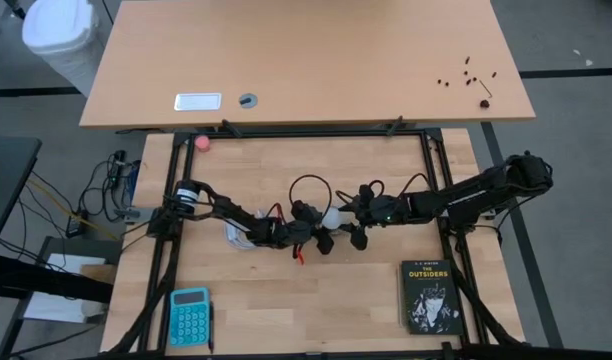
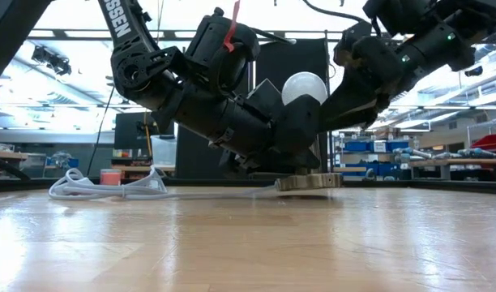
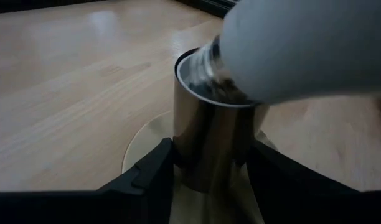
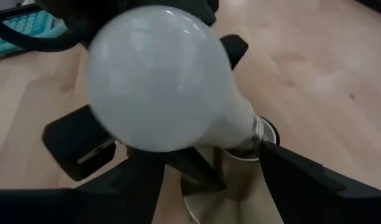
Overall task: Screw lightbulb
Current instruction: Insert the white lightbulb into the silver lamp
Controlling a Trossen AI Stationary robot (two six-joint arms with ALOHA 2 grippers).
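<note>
The white lightbulb (image 4: 159,81) sits tilted with its greyish screw base (image 3: 209,56) in the mouth of a shiny metal socket (image 3: 203,124). The socket stands on its round disc (image 2: 309,181) at the table's middle, and its white cord (image 2: 110,188) trails toward the left. My left gripper (image 1: 311,235) is shut on the socket. My right gripper (image 1: 354,218) comes from the right. It is open, with its fingers (image 4: 302,180) apart on either side of the bulb's neck and the socket. I cannot tell whether they touch the bulb. My left gripper pinches the socket's metal cylinder (image 3: 178,143) between its two fingers (image 3: 147,174), low on its sides and near the disc. The fingers come slanting down from the table's left. The socket stands upright on its disc on the table.
A dark book (image 1: 429,295) lies at the near right, and a teal calculator (image 1: 190,315) at the near left. A small pink ball (image 1: 201,143) sits at the far left. A second wooden desk (image 1: 306,60) stands beyond the far edge.
</note>
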